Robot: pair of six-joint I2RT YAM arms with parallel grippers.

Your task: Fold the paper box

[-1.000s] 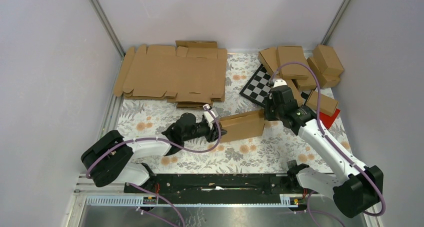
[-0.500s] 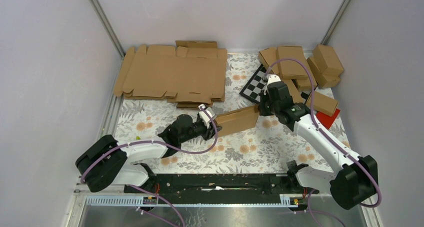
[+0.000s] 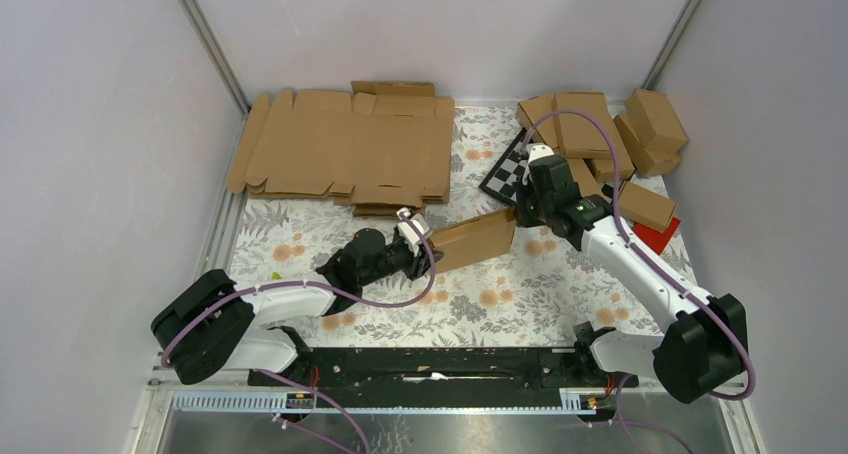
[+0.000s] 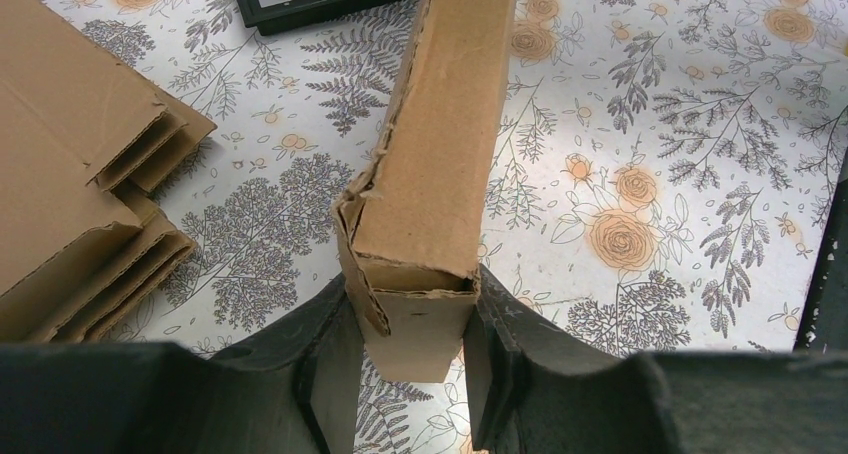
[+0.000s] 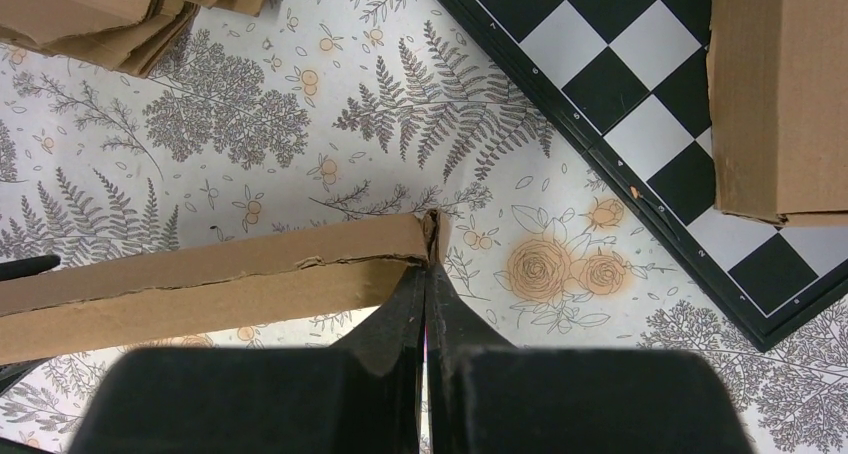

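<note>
The paper box (image 3: pixel 475 240) is a slim brown carton held above the flowered table between both arms, its right end a little higher. My left gripper (image 3: pixel 428 249) is shut on its near left end. In the left wrist view the paper box (image 4: pixel 440 164) runs away from the gripper (image 4: pixel 410 314), its open end and a loose flap clamped between the black fingers. My right gripper (image 3: pixel 520 214) is at the far end. In the right wrist view its fingertips (image 5: pixel 428 269) are pressed together on the thin end edge of the paper box (image 5: pixel 200 294).
A stack of flat cardboard blanks (image 3: pixel 345 154) lies at the back left. A black-and-white chequered board (image 3: pixel 510 174) sits just behind the right gripper. Several folded cartons (image 3: pixel 600 134) are piled at the back right, with a red flat block (image 3: pixel 660 236) beside them.
Both grippers have moved toward the back with the box. Its right end has swung slightly toward the chequered board, so the box now lies a little more tilted.
</note>
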